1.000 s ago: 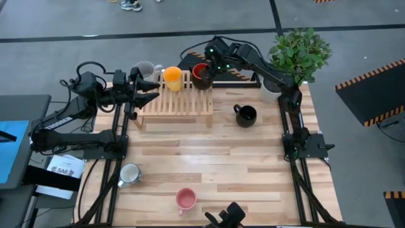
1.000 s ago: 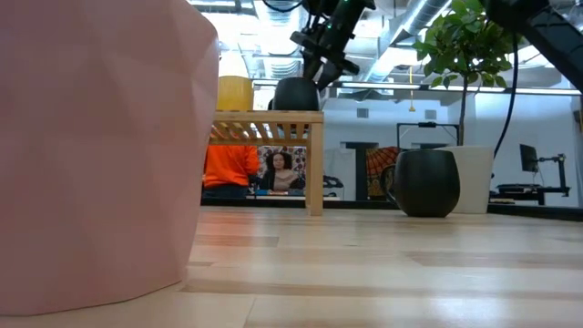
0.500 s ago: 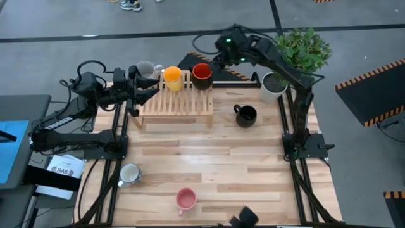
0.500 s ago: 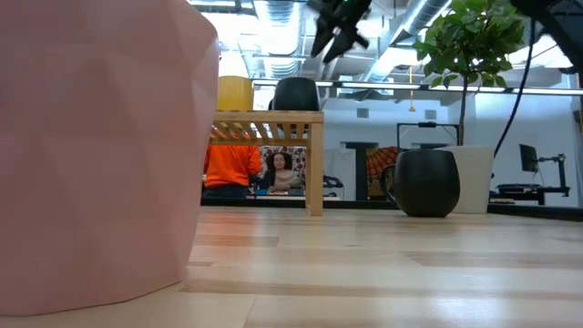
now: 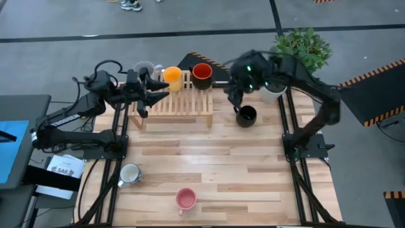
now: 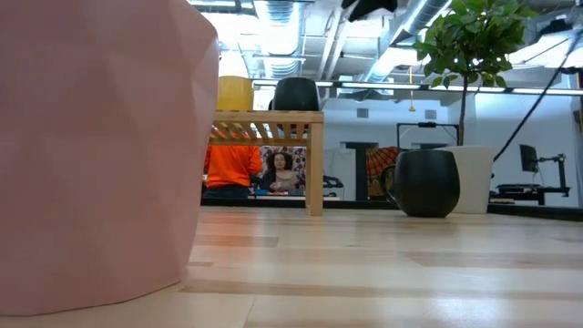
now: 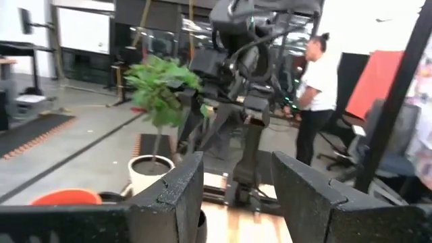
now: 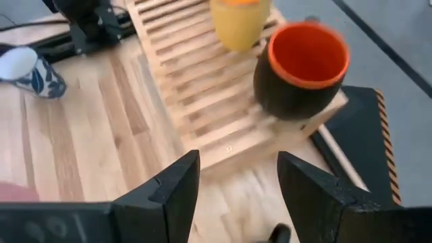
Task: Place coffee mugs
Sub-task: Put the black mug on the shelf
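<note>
A wooden rack (image 5: 177, 101) stands at the table's far side. The orange mug (image 5: 172, 76) and the red-inside dark mug (image 5: 202, 75) stand upright on its far edge, and both show in the right wrist view (image 8: 237, 20) (image 8: 300, 71). The grey mug (image 5: 144, 68) is at the rack's far left corner. The black mug (image 5: 245, 115), white mug (image 5: 130, 174) and pink mug (image 5: 185, 199) stand on the table. My right gripper (image 5: 235, 96) is open and empty, raised just left of and above the black mug. My left gripper (image 5: 158, 94) is open and empty over the rack's left end.
A white pot with a green plant (image 5: 273, 88) stands at the far right corner, close to my right arm. A black mat (image 5: 190, 61) lies behind the rack. The pink mug (image 6: 91, 146) fills the left of the low view. People show in the room beyond.
My right gripper has let go of the red-inside mug, which stays upright on the rack. It has risen clear, then swung toward the table's right and near side, over the black mug. My left gripper has moved a little toward the table's right, over the rack's left end.
</note>
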{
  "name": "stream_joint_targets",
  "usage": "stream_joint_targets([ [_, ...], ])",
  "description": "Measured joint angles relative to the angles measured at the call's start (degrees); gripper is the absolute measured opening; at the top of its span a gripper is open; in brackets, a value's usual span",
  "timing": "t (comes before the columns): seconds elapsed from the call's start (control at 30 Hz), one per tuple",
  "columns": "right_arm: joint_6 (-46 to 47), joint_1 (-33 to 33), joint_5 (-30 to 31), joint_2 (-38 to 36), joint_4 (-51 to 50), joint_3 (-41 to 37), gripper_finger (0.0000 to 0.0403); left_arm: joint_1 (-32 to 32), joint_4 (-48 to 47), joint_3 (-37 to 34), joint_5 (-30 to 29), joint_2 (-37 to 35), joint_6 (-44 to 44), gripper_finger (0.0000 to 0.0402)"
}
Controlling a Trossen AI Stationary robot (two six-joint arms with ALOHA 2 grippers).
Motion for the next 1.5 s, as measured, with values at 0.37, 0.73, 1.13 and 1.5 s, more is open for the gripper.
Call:
stream_joint_targets([
  [0.37,14.0,4.7,0.2,-23.7,33.7,-40.8,0.0223,-5.6,3.9,-0.2,1.4,0.4,1.2,0.0158],
  [0.73,10.5,9.4,0.1,-26.5,45.2,-45.4,0.0223,-11.6,25.3,-15.5,-6.1,-0.2,-1.8,0.0158],
  [1.13,9.5,8.8,0.9,-26.0,44.5,-45.4,0.0224,-11.6,19.9,-15.0,-6.4,-0.1,2.7,0.0158],
  [1.5,11.5,7.5,0.0,-24.5,19.1,-40.2,0.0224,-11.6,21.3,-14.9,-6.5,-1.2,1.1,0.0158],
])
